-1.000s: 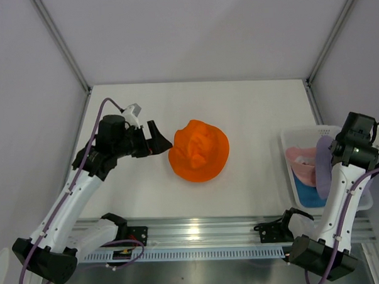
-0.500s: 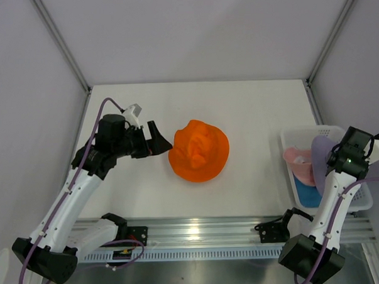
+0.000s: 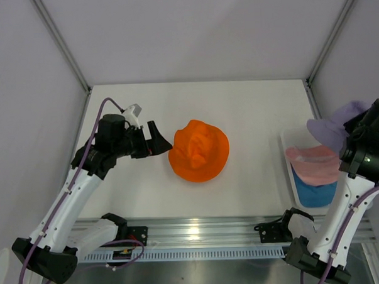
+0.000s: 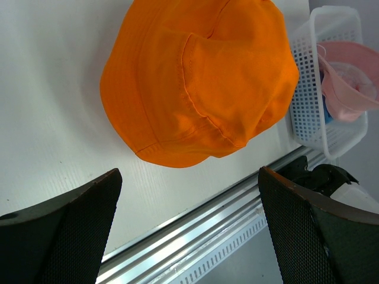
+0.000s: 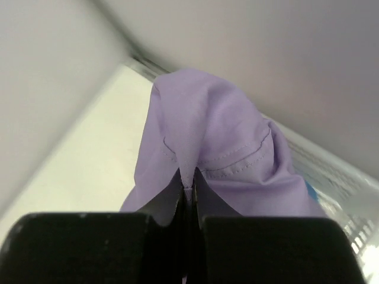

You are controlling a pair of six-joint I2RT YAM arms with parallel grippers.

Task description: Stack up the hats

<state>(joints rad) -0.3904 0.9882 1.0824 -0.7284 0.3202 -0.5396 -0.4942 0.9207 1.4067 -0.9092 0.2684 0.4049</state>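
An orange hat [image 3: 198, 150] [image 4: 198, 83] lies crown up in the middle of the table. My left gripper [image 3: 159, 142] [image 4: 189, 236] hangs open just left of it, nothing between its fingers. My right gripper [image 3: 357, 119] [image 5: 188, 188] is shut on a fold of the pale purple hat [image 3: 335, 124] [image 5: 207, 154], held up above the white basket [image 3: 289, 144]. In the basket lie a pink hat [image 3: 316, 165] [image 4: 349, 80] and, under it, a blue hat [image 3: 314, 192].
The white slotted basket [image 4: 308, 100] stands at the table's right edge. A metal rail [image 3: 200, 233] runs along the near edge, with both arm bases on it. Frame posts and grey walls close in the sides and back.
My right gripper has shut on the pale purple hat and lifted it up out of the basket. The pink hat now shows fully. The left arm has not moved.
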